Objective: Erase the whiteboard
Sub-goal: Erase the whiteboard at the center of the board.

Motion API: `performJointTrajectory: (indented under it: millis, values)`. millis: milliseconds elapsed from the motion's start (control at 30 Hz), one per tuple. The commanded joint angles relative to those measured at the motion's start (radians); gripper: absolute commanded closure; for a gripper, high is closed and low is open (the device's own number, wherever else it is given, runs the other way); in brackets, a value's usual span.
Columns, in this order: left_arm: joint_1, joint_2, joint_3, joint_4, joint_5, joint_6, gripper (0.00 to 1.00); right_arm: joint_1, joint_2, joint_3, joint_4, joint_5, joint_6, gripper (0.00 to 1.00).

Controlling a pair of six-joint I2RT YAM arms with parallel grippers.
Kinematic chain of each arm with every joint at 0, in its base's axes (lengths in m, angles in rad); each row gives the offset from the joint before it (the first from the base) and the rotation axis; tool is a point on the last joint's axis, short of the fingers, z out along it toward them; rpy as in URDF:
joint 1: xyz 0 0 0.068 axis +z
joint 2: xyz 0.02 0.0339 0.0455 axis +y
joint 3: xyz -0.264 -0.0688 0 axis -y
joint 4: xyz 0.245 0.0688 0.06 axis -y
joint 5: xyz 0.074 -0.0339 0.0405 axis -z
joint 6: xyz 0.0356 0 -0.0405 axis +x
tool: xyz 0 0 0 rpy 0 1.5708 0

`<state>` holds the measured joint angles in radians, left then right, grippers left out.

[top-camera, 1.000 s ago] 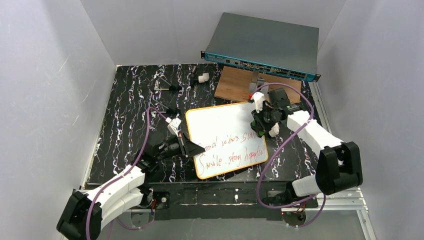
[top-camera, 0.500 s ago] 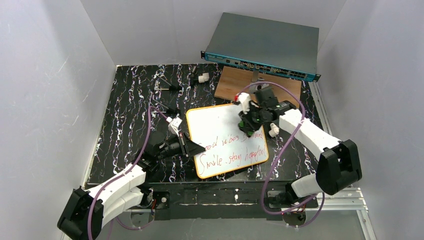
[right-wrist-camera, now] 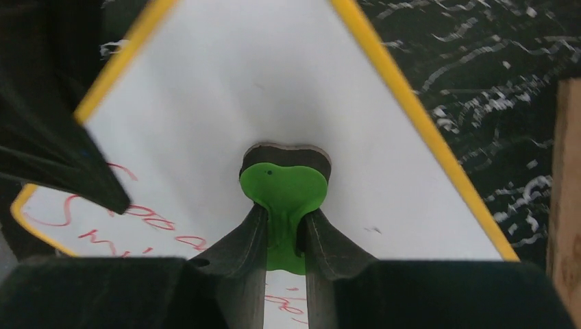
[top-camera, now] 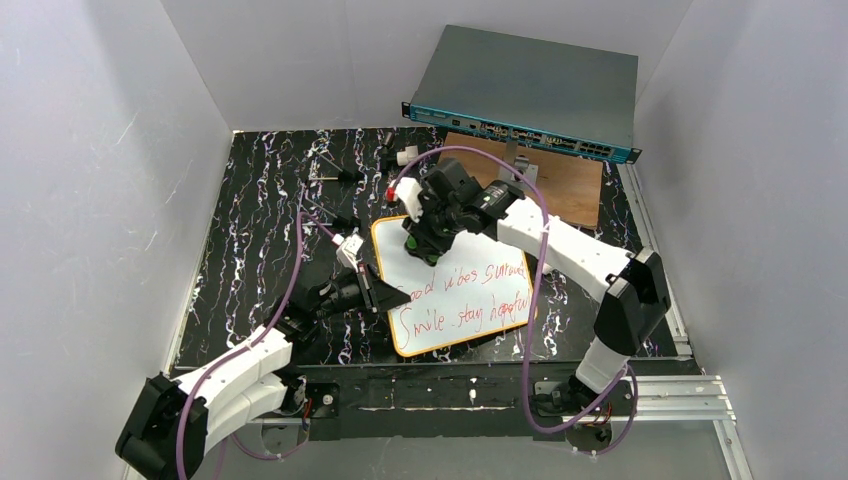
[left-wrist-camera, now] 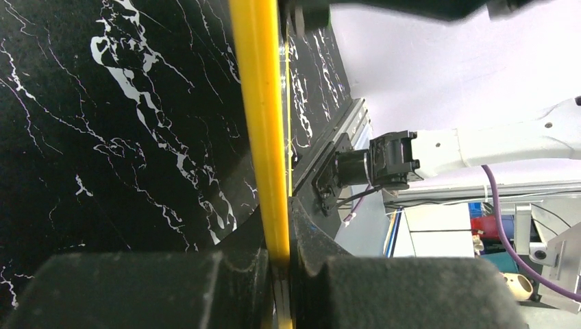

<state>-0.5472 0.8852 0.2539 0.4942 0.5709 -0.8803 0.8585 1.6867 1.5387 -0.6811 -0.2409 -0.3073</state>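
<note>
Right gripper clamps green eraser on whiteboard's far half; overhead, that grip is hard to make out. Left gripper pinches whiteboard's yellow frame, seen edge-on only.

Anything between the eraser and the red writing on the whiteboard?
Nothing visible. The green eraser, pinched in the right jaws, is over bare whiteboard, just short of the red writing. The left jaws clamp its left edge.
</note>
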Motion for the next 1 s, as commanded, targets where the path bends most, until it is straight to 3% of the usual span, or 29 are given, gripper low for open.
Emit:
performJointTrajectory:
  millis: [0,200,433,633,767,967]
  values:
    - [-0.014,-0.064,0.047,0.091,0.075,0.12,1.0,-0.147,-0.017,-0.076,0.07,0.192,0.054,0.99]
    - [-0.014,-0.047,0.037,0.126,0.081,0.12,1.0,-0.37,-0.118,-0.294,0.167,0.22,0.057,0.99]
    - [-0.014,-0.036,0.049,0.117,0.094,0.13,1.0,-0.444,-0.157,-0.393,0.202,0.168,0.057,0.99]
    - [-0.014,-0.035,0.045,0.126,0.088,0.123,1.0,-0.287,-0.163,-0.306,0.142,0.009,0.029,0.99]
    - [-0.014,-0.025,0.046,0.14,0.09,0.117,1.0,-0.149,-0.102,-0.138,0.069,-0.083,0.052,0.99]
    - [-0.014,-0.028,0.025,0.169,0.084,0.093,1.0,-0.024,-0.008,0.015,0.017,-0.116,0.086,0.99]
